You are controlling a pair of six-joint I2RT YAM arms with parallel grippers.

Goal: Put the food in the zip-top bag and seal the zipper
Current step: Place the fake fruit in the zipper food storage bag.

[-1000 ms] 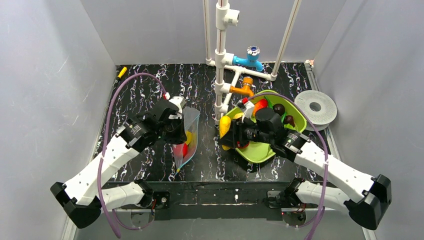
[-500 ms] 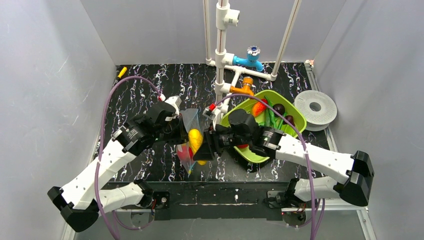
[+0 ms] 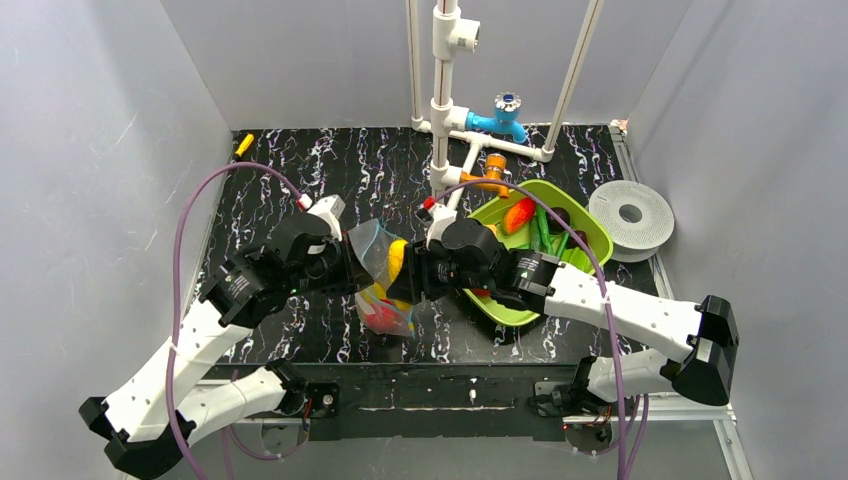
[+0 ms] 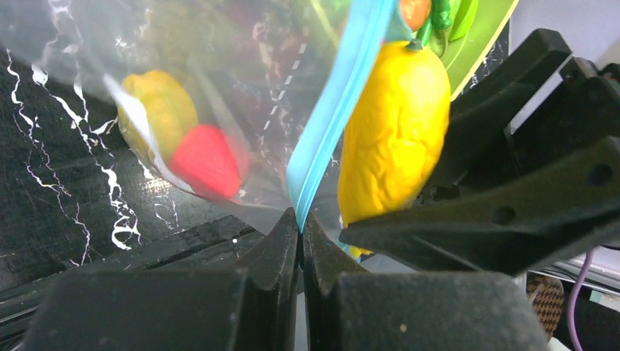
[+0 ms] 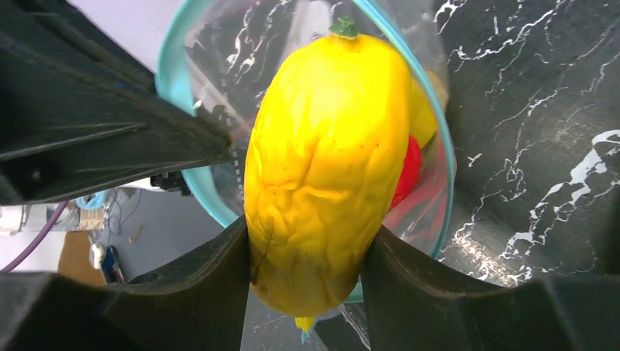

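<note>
Left gripper (image 4: 300, 228): clenched on zipper (image 4: 333, 110), holding zip-top bag (image 3: 380, 285) open; red piece (image 4: 207, 161) already inside.
Right gripper (image 5: 307, 256): grasping yellow fruit (image 5: 325, 168), brought from lime tray (image 3: 592, 238) to bag mouth within the last second. Insertion likely next.

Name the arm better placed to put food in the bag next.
Right. The right fingers grip the yellow fruit at the mouth of the bag; the left fingers are pinched on the zipper, holding it.

Grey walls (image 3: 100, 150), black marbled table (image 3: 300, 170), white pipes (image 3: 440, 100)
</note>
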